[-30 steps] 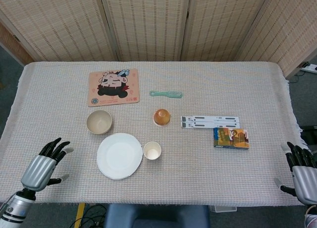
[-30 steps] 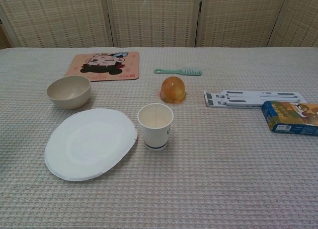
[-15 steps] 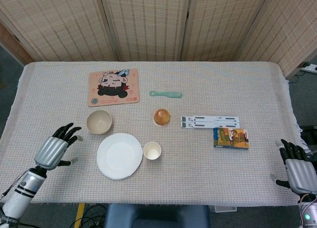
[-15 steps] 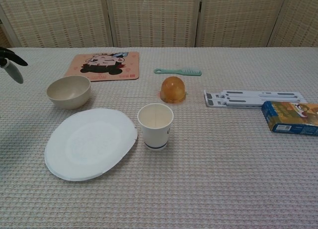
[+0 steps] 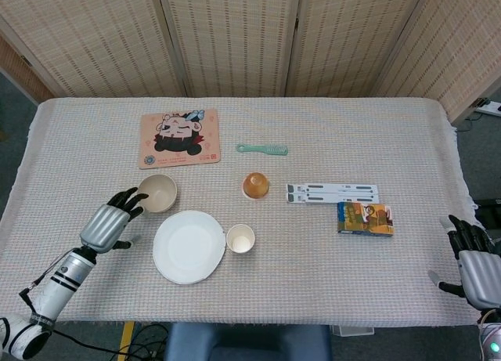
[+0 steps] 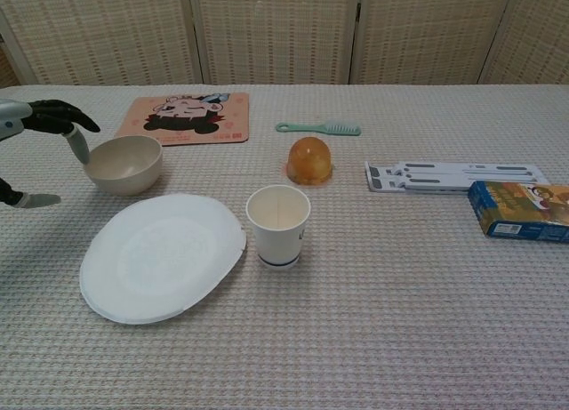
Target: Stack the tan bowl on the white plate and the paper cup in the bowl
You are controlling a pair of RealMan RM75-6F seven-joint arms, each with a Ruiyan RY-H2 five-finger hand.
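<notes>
A table draped in a pale woven cloth (image 5: 407, 126) fills both views, with tan wicker screens behind it.

At the far left, the robot's left hand (image 5: 109, 224), silver-backed with black fingers (image 6: 62, 115), hovers just beside the round tan bowl (image 5: 156, 193). Its fingers are spread apart and hold nothing. In the chest view the fingertips reach close to the bowl's left rim; whether they touch it cannot be told.

The tan bowl sits upright and empty on the cloth, just behind the flat round white plate (image 5: 189, 246). The plate lies bare on the cloth near the front edge. Behind the bowl lies a square pink mat printed with a cartoon character (image 5: 179, 138).

Just to the right of the plate, nearly touching its rim, stands the white paper cup (image 5: 240, 239), upright, open at the top and empty. Behind the cup sits a small orange translucent dome (image 5: 255, 185), and further back lies a mint-green plastic comb (image 5: 262, 149).

To the right of the dome lies a flat white folding stand with slots (image 5: 332, 193). Just in front of its right end rests a small blue and orange printed box (image 5: 365, 218).

At the far right, near the table's front corner, the robot's right hand (image 5: 473, 259) shows only in the head view. Its fingers are loosely apart and hold nothing, well apart from every object.
</notes>
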